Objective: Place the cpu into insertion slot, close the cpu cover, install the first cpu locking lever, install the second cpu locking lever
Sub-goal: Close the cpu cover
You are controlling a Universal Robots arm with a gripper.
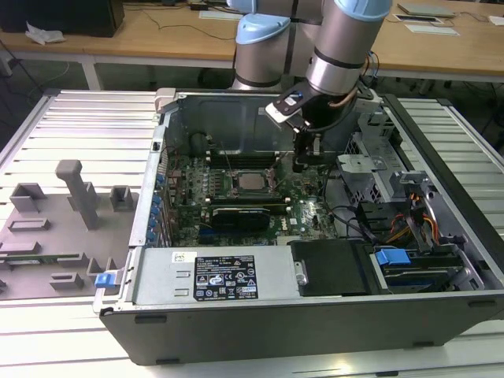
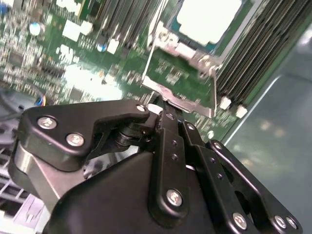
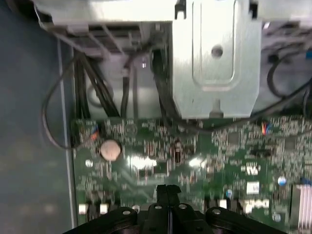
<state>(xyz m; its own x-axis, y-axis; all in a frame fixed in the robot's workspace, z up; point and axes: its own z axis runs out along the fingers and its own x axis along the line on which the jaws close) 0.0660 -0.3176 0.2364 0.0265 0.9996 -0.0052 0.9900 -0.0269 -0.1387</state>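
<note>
The cpu (image 1: 252, 181) lies in the insertion slot (image 1: 266, 191) in the middle of the motherboard; its pale top (image 2: 209, 19) shows through the window of the cpu cover (image 2: 181, 48), which lies flat around it. A thin metal lever rod (image 2: 147, 63) runs along one side of the slot. My gripper (image 1: 303, 163) hangs low over the board on the exterior view's right of the slot. Its black fingers (image 2: 168, 129) are shut together with nothing between them, and their tips (image 3: 168, 189) sit at the metal crossbar joining two thin lever rods beside the slot.
The motherboard (image 1: 189, 201) sits inside an open computer case (image 1: 331, 315) with steel walls. Memory slots (image 2: 253, 58) flank the socket. A metal drive bracket (image 3: 214, 58), black cables (image 3: 97, 92) and a coin battery (image 3: 109, 148) lie near the gripper. Grey fixtures (image 1: 79, 189) stand on the exterior view's left.
</note>
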